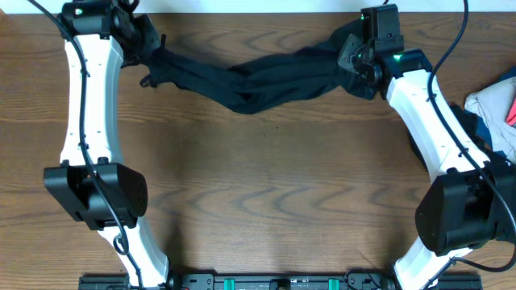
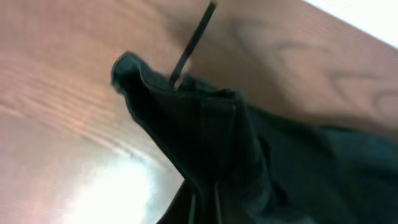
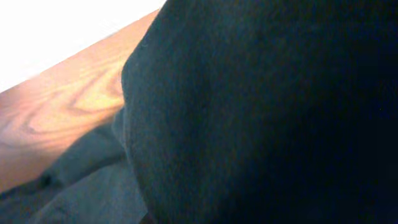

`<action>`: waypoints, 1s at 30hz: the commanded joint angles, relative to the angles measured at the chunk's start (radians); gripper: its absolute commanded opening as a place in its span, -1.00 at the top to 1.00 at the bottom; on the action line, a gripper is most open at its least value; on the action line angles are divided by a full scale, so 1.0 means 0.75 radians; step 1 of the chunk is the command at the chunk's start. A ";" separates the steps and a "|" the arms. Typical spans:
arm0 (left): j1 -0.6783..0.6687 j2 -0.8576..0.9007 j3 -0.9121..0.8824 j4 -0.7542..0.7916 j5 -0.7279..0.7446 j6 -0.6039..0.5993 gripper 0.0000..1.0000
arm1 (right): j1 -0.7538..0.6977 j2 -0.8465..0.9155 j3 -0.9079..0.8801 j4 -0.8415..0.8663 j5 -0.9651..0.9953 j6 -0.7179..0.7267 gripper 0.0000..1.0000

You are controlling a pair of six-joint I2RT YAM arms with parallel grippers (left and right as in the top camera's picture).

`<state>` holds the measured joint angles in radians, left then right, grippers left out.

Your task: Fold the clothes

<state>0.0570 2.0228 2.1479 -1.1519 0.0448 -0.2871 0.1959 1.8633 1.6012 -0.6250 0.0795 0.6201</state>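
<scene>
Wrinkled black garment bunched, stretched left-to-right at far side, sagging mid-span; whitish pink-blue garment heaped at right edge.

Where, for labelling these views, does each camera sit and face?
Overhead: above the table, looking straight down; left arm and right arm show, the black garment held between left gripper and right gripper.
Left wrist: on the left arm, facing the garment's bunched end; no fingers visible.
Right wrist: on the right arm, close against black fabric; no fingers visible.
Shared: all see garment and table.
</scene>
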 commanded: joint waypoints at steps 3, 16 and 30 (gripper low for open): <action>0.007 0.011 0.010 -0.122 -0.038 0.017 0.88 | -0.019 -0.006 0.009 -0.103 0.038 -0.021 0.83; 0.007 0.011 0.010 -0.517 -0.042 0.067 -0.04 | -0.019 -0.006 0.009 -0.538 0.038 -0.022 -0.82; 0.006 0.009 0.010 -0.685 0.036 0.118 -0.96 | -0.019 -0.074 0.013 -0.568 -0.085 -0.128 -0.86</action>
<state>0.0574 2.0331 2.1483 -1.6112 0.0273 -0.2085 0.1890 1.8610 1.6012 -1.0725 0.0769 0.5861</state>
